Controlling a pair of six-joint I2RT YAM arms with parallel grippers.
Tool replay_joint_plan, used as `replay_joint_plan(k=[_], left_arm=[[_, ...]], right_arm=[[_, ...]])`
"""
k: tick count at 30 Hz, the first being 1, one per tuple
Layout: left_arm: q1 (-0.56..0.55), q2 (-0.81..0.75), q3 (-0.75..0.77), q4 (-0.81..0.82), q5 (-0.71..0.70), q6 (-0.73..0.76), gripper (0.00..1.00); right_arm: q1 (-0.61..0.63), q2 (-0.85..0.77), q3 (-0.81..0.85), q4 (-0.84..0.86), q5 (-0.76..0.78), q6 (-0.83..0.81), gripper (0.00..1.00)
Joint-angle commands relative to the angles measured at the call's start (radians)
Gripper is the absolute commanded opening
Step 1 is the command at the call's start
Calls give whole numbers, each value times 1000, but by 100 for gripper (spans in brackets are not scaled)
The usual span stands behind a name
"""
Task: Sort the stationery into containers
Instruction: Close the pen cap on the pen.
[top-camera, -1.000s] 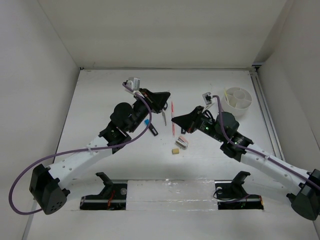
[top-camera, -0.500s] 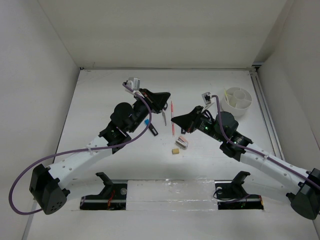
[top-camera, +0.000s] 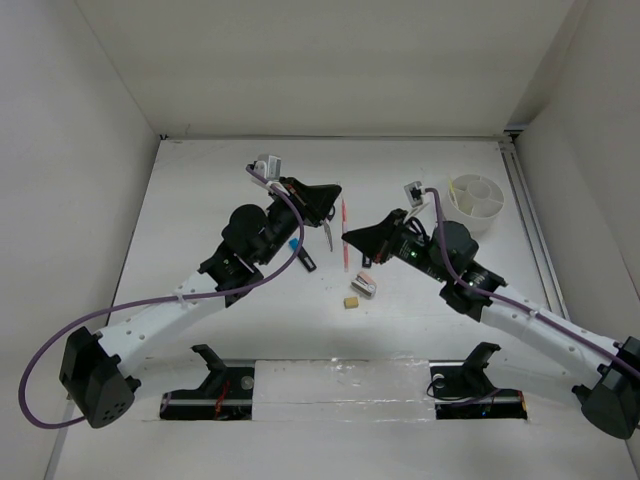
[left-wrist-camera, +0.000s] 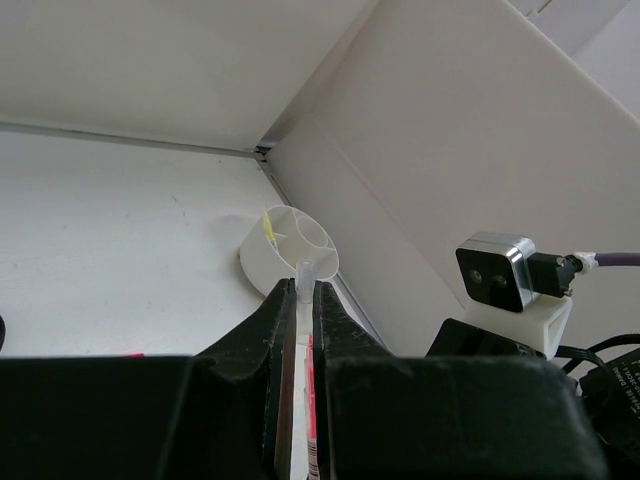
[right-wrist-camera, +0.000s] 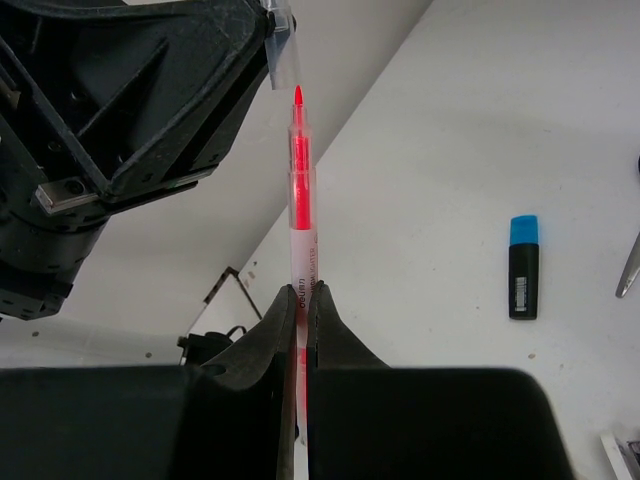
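My right gripper (top-camera: 347, 237) (right-wrist-camera: 303, 292) is shut on a pink pen (right-wrist-camera: 303, 235) with a clear barrel and holds it above the table, its red tip bare. My left gripper (top-camera: 333, 192) (left-wrist-camera: 297, 286) is shut on the pen's clear cap (left-wrist-camera: 303, 278), which also shows in the right wrist view (right-wrist-camera: 283, 45), just beside the tip. The round white organizer (top-camera: 475, 199) (left-wrist-camera: 292, 248) stands at the back right with a pale yellow pencil (left-wrist-camera: 270, 228) in one compartment.
On the table lie black-handled scissors (top-camera: 328, 237), a blue-and-black highlighter (right-wrist-camera: 522, 280) (top-camera: 291, 243), a small black piece (top-camera: 309, 262), the grey-pink block (top-camera: 364, 285) and the tan eraser (top-camera: 351, 301). White walls enclose the table on three sides.
Almost nothing has moved. The right gripper with the pen has stayed almost still. The left arm holds still.
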Motion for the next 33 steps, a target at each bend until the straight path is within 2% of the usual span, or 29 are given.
replay_joint_plan(k=[1,33], left_arm=[[3,2,28,42,10,4,0],[3,2,9,60,-10,4,0]], right_arm=[[10,6,50,35,-16,-14,0],[19,-5,39,26,11,-5,0]])
